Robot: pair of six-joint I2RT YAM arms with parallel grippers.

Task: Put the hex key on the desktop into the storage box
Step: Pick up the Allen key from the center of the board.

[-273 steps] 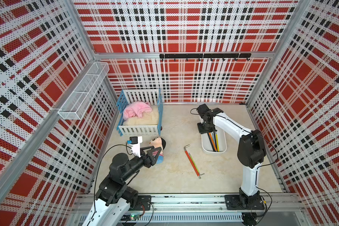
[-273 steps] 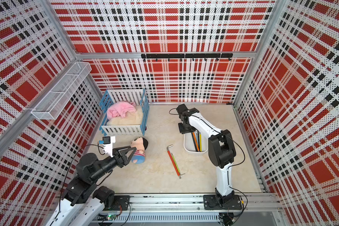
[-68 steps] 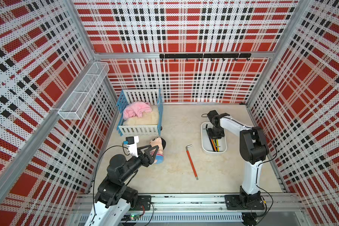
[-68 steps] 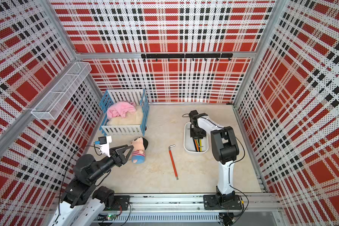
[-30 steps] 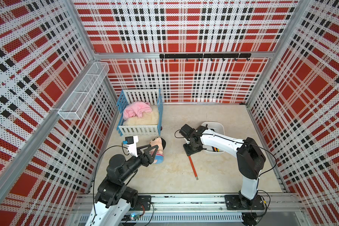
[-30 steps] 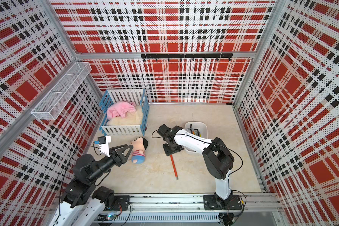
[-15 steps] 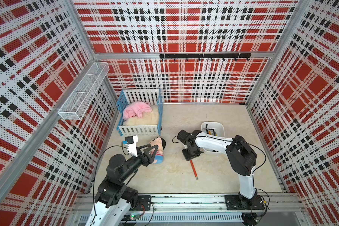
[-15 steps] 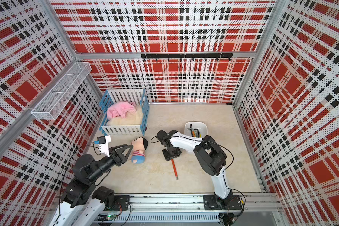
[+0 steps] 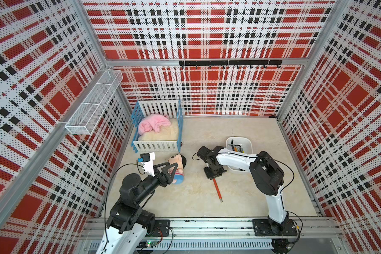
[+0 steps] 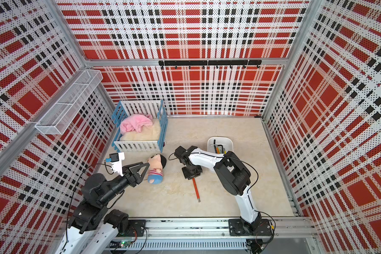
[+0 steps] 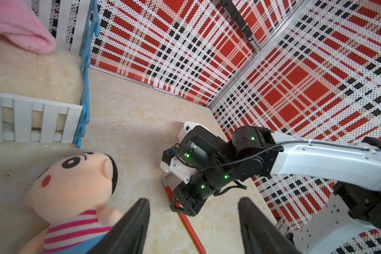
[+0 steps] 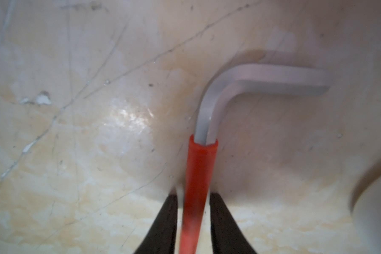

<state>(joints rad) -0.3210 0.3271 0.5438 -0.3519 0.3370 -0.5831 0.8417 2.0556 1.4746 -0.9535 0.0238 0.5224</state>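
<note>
The hex key (image 12: 199, 176), a grey L-shaped bar with a red sleeve, lies flat on the beige desktop (image 9: 185, 202). In both top views its red shaft (image 9: 217, 188) (image 10: 195, 187) sticks out toward the front from under my right gripper (image 9: 213, 173) (image 10: 193, 172). My right gripper (image 12: 193, 196) is down at the desktop and straddles the red sleeve just behind the bend, a thin gap showing on each side. The white storage box (image 9: 249, 143) (image 10: 229, 140), holding several tools, stands just right of that gripper, partly under the forearm. My left gripper (image 11: 194, 199) hovers open and empty near the doll.
A plush doll (image 9: 178, 167) lies left of the hex key. Behind the doll stands a blue-and-white crib (image 9: 156, 145) with a pink blanket. A wire basket (image 9: 92, 107) hangs on the left wall. A black hook rail (image 9: 229, 62) runs along the back wall.
My right arm swung from the storage box left to the hex key, came down over its bent end, and its jaws narrowed around the red sleeve. The left arm stayed still.
</note>
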